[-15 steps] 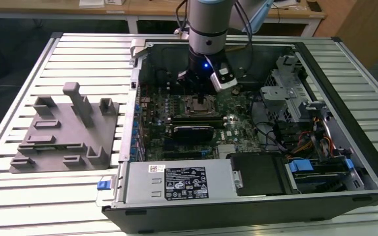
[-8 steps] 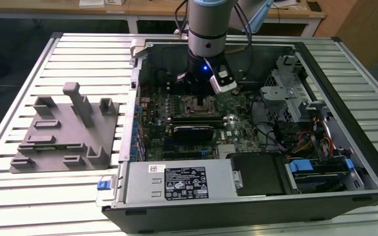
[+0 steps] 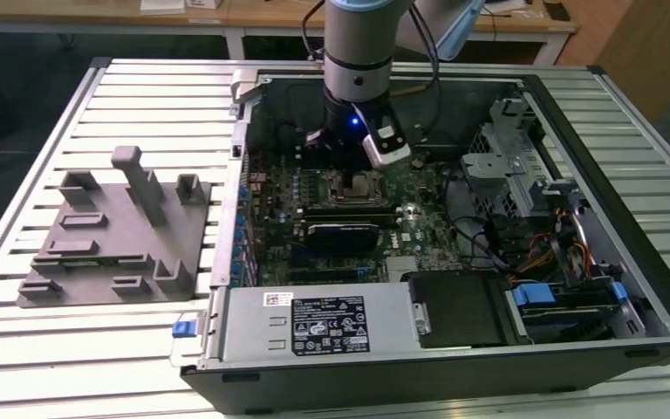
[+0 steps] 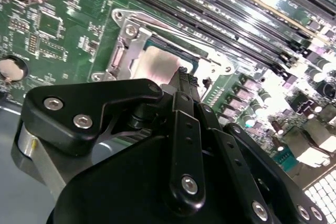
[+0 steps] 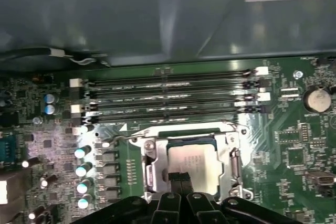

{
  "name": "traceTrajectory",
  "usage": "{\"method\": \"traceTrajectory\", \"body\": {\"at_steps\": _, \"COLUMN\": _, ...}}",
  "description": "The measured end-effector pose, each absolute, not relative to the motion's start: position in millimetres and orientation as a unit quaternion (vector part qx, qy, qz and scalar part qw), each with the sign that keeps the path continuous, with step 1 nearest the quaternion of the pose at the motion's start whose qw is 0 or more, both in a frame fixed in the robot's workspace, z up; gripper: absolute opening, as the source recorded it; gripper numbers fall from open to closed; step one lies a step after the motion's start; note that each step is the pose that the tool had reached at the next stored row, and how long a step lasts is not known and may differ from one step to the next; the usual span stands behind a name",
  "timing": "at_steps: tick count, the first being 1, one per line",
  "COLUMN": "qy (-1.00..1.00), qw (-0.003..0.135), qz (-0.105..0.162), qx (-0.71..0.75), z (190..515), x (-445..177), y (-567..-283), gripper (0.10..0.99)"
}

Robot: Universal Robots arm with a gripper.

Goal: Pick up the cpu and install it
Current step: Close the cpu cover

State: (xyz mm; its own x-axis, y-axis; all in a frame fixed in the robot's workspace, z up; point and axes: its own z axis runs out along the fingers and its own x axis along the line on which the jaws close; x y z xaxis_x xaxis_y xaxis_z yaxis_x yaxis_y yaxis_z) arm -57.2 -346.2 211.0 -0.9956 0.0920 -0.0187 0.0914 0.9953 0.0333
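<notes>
slatted metal table (image 3: 32,349) | on it: grey fixture block (image 3: 114,253), open PC case (image 3: 428,380) | adj.
</notes>
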Motion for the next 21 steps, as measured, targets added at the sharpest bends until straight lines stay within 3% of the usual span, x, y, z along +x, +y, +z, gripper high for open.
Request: {"method": "traceTrajectory", "body": {"at_steps": 21, "qy": 0.999, "qw": 0.010, "qz": 0.016, "qx": 0.034, "z": 198.1, "x": -70.7, "y": -346.4, "gripper": 0.106}}
